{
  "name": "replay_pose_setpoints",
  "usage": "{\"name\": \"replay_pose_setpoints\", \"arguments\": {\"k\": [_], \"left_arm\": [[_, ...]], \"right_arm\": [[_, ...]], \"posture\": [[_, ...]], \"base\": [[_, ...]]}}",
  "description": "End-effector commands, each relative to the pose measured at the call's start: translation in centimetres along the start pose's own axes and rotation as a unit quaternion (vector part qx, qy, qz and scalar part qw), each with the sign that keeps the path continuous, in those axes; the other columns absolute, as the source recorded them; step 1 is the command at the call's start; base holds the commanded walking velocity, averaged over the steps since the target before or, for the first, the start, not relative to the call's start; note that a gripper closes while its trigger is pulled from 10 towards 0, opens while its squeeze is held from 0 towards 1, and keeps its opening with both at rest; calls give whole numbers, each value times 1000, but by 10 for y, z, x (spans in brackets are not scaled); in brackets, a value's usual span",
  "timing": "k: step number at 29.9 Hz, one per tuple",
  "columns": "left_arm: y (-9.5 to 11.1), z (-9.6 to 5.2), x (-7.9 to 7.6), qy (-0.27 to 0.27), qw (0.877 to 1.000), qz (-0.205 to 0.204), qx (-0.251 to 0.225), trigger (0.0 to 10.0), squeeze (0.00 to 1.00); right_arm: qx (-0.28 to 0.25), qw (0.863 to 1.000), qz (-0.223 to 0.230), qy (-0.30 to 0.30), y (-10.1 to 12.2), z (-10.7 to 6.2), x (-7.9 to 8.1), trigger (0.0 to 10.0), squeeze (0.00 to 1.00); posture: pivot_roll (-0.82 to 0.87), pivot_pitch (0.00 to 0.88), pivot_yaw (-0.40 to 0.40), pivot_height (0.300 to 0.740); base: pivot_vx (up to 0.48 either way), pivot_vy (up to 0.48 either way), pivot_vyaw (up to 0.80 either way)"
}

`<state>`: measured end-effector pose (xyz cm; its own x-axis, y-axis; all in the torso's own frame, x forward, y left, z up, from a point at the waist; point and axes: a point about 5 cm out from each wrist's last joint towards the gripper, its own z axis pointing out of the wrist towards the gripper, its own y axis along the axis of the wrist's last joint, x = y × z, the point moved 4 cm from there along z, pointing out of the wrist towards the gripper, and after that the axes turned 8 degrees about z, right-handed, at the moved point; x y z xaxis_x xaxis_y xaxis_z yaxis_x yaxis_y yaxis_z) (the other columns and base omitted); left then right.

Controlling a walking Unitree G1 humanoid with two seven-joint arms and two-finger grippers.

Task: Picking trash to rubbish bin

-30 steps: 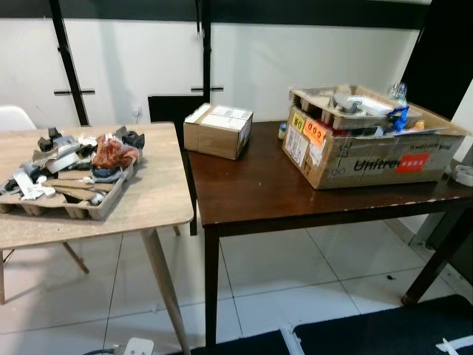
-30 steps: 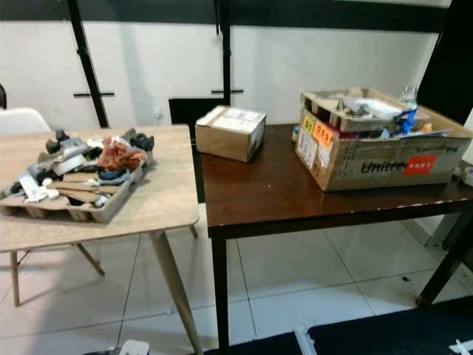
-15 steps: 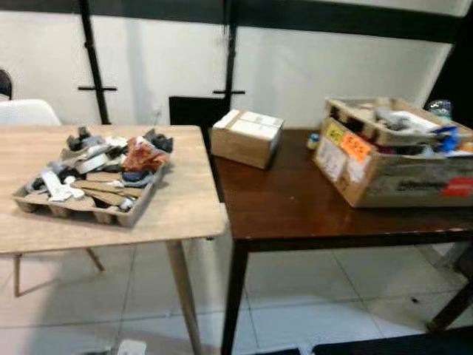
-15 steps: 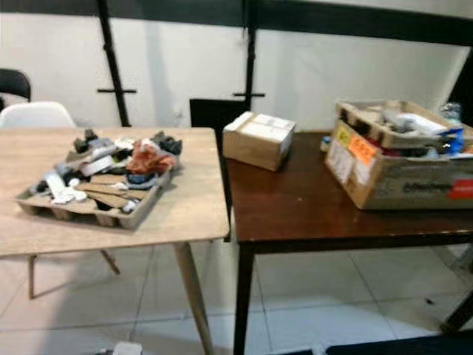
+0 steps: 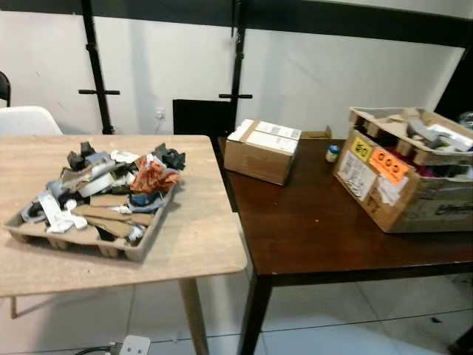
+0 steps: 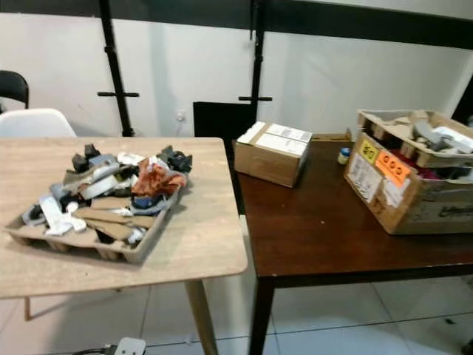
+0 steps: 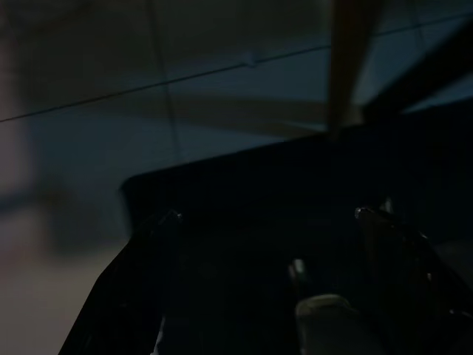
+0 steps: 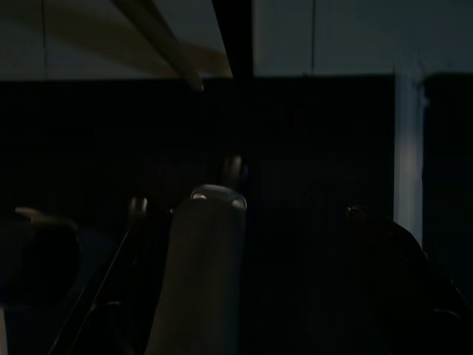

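Lying at the bottom edge of the frame, a white power strip (image 5: 134, 345) sits on the pale tiled floor (image 5: 347, 325) beneath the light wooden table (image 5: 199, 244). On that table, in the left half of the frame, rests a moulded cardboard tray (image 5: 122, 249) heaped with trash (image 5: 111, 194): grey and white scraps, strips of brown card, dark lumps and a crumpled reddish-orange wrapper (image 5: 153, 177). To its right, touching or just beside it, stands a dark brown table (image 5: 310, 229). At the right edge of the frame this one carries a large open cardboard box (image 5: 399, 196) with yellow and orange stickers, filled with card inserts and packaging. Farther back at centre sits a small sealed cardboard box (image 5: 262, 151) with white labels, and a tiny blue-capped bottle (image 5: 333, 153) stands between the two boxes. A white chair (image 5: 26, 120) shows at the upper left, against the white wall (image 5: 310, 81) with black poles.

Both wrist views are very dark; I cannot tell how the jaws of the left gripper (image 7: 270, 244) or the right gripper (image 8: 244, 222) stand.
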<state>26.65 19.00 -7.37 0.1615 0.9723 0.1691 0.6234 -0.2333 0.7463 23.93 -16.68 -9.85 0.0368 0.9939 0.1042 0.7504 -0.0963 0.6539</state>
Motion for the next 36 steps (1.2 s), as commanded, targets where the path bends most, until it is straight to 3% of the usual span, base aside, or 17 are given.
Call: {"name": "replay_pose_setpoints", "arguments": {"k": [1, 11, 14, 19, 26, 30, 34, 35, 36], "left_arm": [[-7, -1, -4, 0, 1000, 3, 9, 10000, 0], [-7, -2, -3, 1, 1000, 22, 7, 10000, 0], [-8, -2, -2, 6, 999, 35, 11, 10000, 0], [-9, -2, 4, 24, 1000, 6, 17, 10000, 0], [-5, -1, 6, 20, 1000, 19, 8, 10000, 0], [-5, -3, 18, 33, 999, 18, 6, 10000, 0], [-5, -6, 20, 0, 998, 63, -11, 10000, 0], [-3, -10, 8, -76, 987, 138, -30, 10000, 0], [-3, -10, 8, -76, 987, 138, -30, 10000, 0]], "right_arm": [[9, 1000, -3, -8, -5, -2, -6, 10000, 0], [8, 1000, -5, -7, -5, -2, -6, 10000, 0], [8, 1000, -7, -7, -5, -2, -6, 10000, 0], [6, 1000, -8, -7, -3, -1, -7, 10000, 0], [4, 1000, -9, -7, -2, -1, -8, 10000, 0], [3, 1000, -12, -5, 1, -1, -9, 10000, 0], [0, 999, -35, 6, 5, 0, -8, 10000, 0], [3, 998, -63, 24, 7, 0, -5, 10000, 0], [3, 998, -63, 24, 7, 0, -5, 10000, 0]], "posture": [[-59, 124, -14, 740], [-59, 116, -17, 740], [-59, 116, -17, 740], [-62, 109, -21, 740], [-62, 105, -26, 740], [-58, 105, -31, 740], [-48, 107, -32, 740], [-46, 109, -31, 740], [-46, 109, -31, 740]], "base": [[0, 0, 0], [0, 0, 0], [0, -480, 0], [0, -186, 0], [0, 0, 0], [0, 0, 0], [0, 0, 0], [0, 0, 0], [0, 0, 0]]}}
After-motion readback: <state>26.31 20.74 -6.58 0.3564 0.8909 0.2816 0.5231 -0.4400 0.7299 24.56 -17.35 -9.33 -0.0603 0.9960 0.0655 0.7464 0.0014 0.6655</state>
